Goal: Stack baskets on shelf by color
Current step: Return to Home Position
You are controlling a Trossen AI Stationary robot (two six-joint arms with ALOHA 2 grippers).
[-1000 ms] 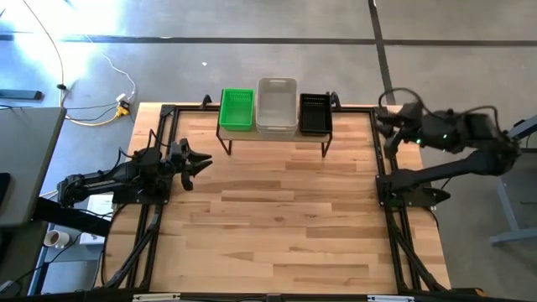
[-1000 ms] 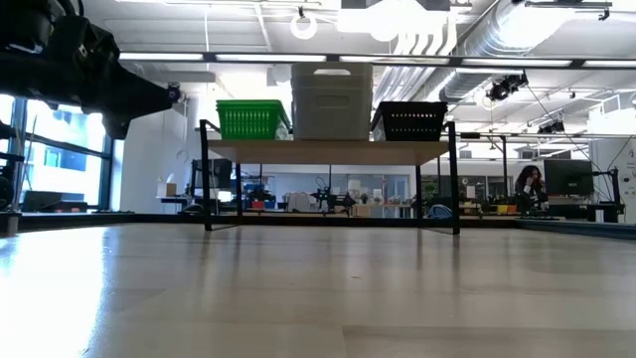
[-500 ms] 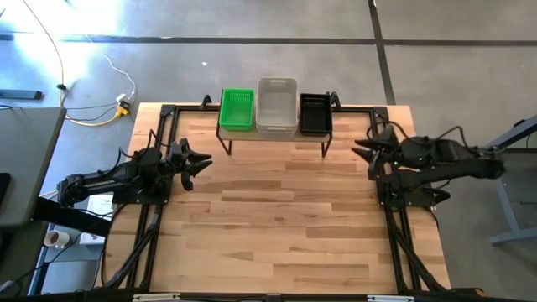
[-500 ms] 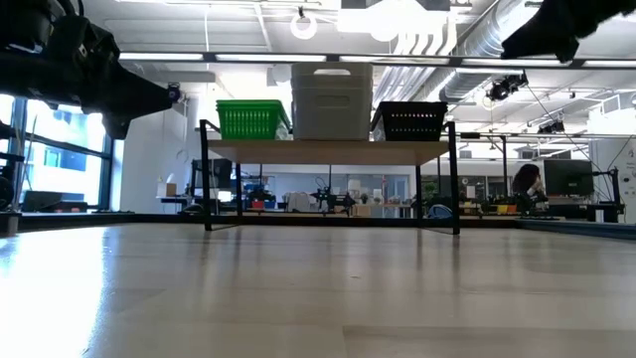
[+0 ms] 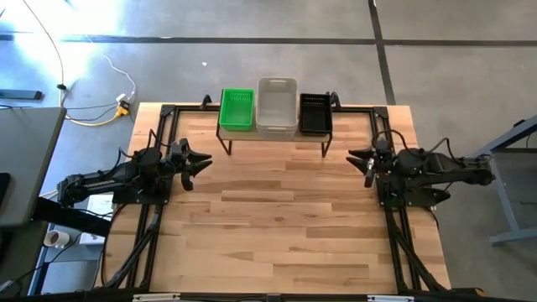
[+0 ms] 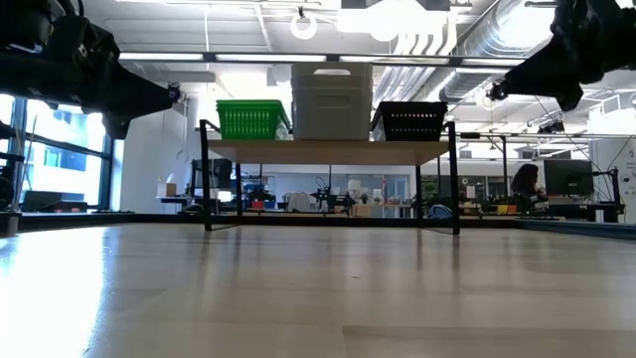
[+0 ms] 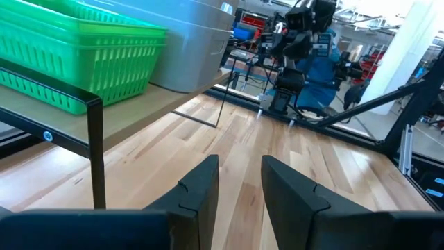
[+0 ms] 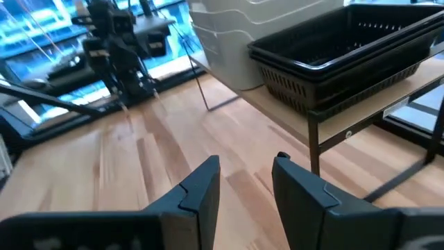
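Right tool (image 5: 357, 157): fingers spread, nothing pinched; hovering above the right side of the desk (image 5: 277, 226), near the shelf's right legs. Left tool (image 5: 201, 161): spread too, empty, waiting over the left side of the desk, near the shelf's left legs.

Baskets all up on the shelf at the far edge of the desk: green stack (image 5: 237, 109) left, grey stack (image 5: 277, 106) middle, black stack (image 5: 315, 113) right, each just beside the next.

Risks, judged:
- Right arm close to the shelf. Any swing left or far during the retreat could clip the right legs or the black stack.
- Grey stack clearly tallest in the low view, so probably first to tip if the shelf gets jolted.
- Stacks packed close, so a knock to one likely carries to its neighbour.
- Left arm low risk while it stays still.

Count:
- Stacks: 3, one per colour.
- Baskets per stack: cannot tell for sure; at least two nested rims on black, several on grey.
- Shelf: 1.
- Arms: 2, tools: 2.
- Loose baskets seen on desk: 0.
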